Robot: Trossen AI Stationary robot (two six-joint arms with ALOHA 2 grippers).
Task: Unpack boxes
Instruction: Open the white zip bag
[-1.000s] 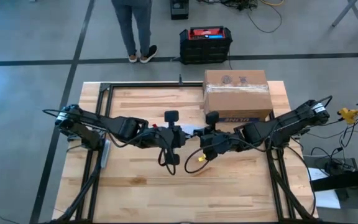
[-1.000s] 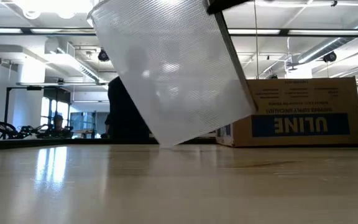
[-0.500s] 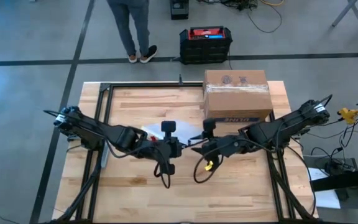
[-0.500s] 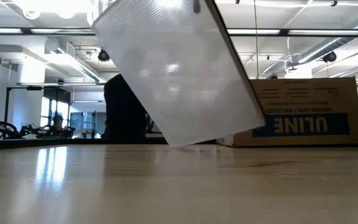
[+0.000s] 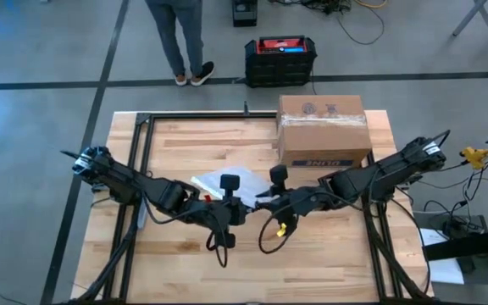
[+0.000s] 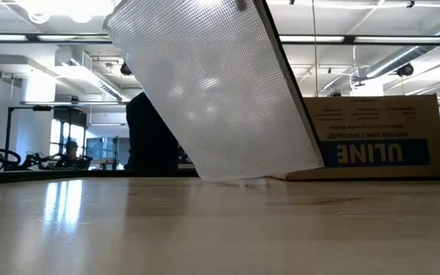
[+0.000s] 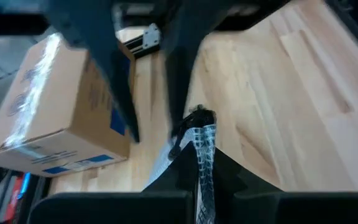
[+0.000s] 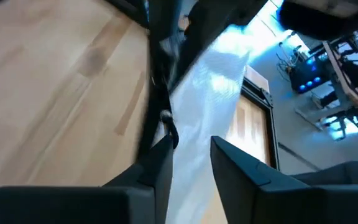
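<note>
Step in hand: bag handling. Left end effector (image 5: 242, 206) pinches the clear plastic bag (image 5: 220, 184) at surface (image 5: 329, 263) centre; right end effector (image 5: 261, 203) adjacent — fingers (image 8: 234, 163) parted around the film. Box (image 5: 323, 129) sits at 1 o'clock. Next: close right end effector on the bag.

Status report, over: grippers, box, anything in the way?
Left gripper shut on clear plastic bag, centre. Right gripper beside it at the bag. Brown cardboard ULINE box closed, taped, far right, untouched. Nothing between arms and box.
</note>
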